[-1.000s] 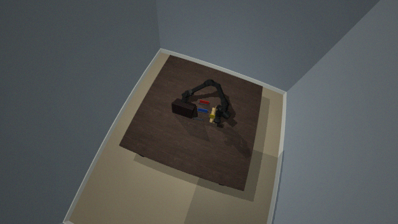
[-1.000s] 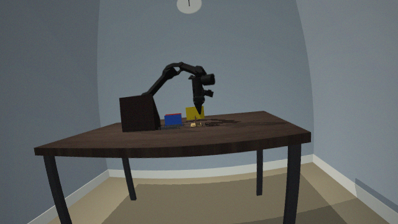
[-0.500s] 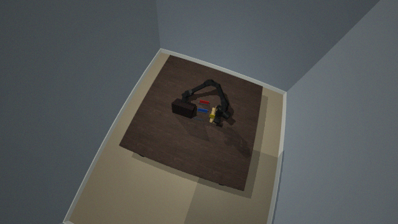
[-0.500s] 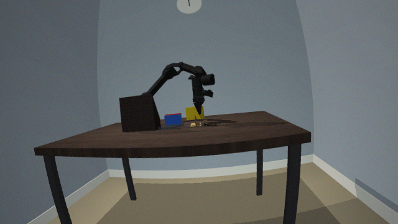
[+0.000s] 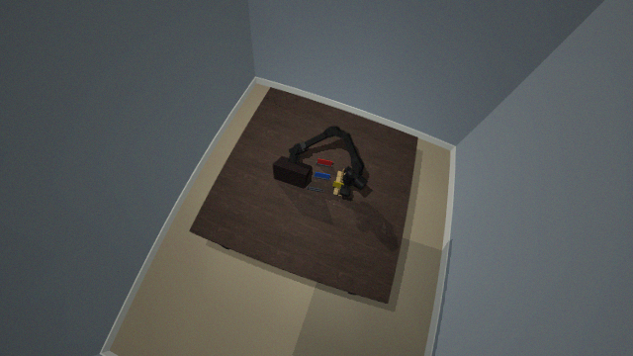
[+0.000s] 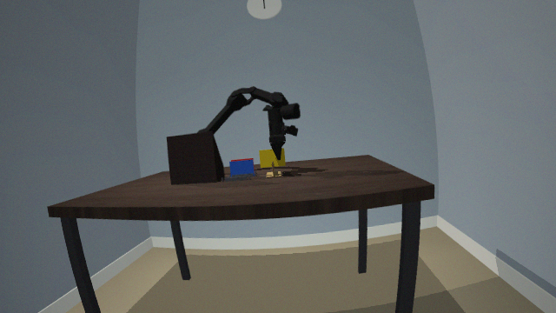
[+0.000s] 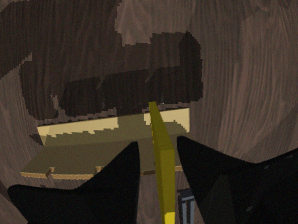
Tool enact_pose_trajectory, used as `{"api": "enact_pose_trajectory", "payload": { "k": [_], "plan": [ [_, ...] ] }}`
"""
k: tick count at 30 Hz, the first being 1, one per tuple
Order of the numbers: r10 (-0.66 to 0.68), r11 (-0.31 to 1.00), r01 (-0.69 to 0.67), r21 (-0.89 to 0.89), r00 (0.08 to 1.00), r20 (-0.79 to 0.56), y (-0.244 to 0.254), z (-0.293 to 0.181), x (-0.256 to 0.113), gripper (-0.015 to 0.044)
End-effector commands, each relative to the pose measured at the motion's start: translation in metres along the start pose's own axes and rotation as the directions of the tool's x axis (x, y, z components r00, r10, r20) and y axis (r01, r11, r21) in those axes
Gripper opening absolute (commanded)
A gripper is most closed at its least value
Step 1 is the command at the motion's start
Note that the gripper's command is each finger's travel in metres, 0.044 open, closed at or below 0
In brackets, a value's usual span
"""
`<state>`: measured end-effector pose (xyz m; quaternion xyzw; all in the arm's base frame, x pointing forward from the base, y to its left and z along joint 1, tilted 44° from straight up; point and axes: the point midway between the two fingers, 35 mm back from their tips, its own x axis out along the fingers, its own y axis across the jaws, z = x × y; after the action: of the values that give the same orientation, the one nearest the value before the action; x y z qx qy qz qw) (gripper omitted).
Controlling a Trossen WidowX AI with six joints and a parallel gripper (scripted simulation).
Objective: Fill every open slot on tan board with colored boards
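"Around the yellow board [image 5: 338,184] [image 6: 266,158] [image 7: 162,165], how does your tool [image 5: 345,192] [image 6: 279,158] [image 7: 157,144] stand?"

"My fingers are apart, one on each side of it, with a gap showing both ways. I have no grip on it."

"And the board itself?"

"Upright and crosswise on the tan board [image 5: 339,175] [image 6: 273,167] [image 7: 90,150], toward one end. I judge it slotted, though I can't tell whether it is down to the stop."

"So one of three?"

"By my reckoning, yes. The wrist view shows two open slots [image 7: 50,173] [image 7: 98,170] to the left of the yellow, and two boards wait for them: the blue board [image 5: 322,176] [image 6: 241,168] and the red board [image 5: 324,162] [image 6: 248,159], both upright in their places."

"What else is near?"

"An empty holder [image 5: 316,189] [image 6: 236,178] [image 7: 184,207] beside the blue one, and a dark box [image 5: 292,172] [image 6: 191,158] farther along the bench [image 5: 297,237] [image 6: 304,191] [image 7: 260,60]."

"Anything in your way?"

"The yellow, mostly. I should rise straight off it, since a sideways brush might tilt it. The box stands close to the holders, so reaching for blue or red calls for care."
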<state>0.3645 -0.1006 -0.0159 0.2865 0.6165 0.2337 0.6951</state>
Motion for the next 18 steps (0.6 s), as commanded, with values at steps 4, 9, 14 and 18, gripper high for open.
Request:
{"api": "enact_pose_trajectory", "payload": {
  "k": [4,9,14,18],
  "plan": [
    [-0.001,1.000,0.001,-0.001,1.000,0.000,0.000,0.000,0.000,0.0166],
    [-0.001,1.000,0.001,-0.002,1.000,0.000,-0.001,0.001,-0.010,0.0166],
    [-0.001,1.000,0.001,-0.008,1.000,-0.001,-0.001,0.000,-0.074,0.0166],
    [-0.001,1.000,0.001,-0.009,1.000,-0.001,-0.002,0.000,-0.076,0.0166]
  ]
}}
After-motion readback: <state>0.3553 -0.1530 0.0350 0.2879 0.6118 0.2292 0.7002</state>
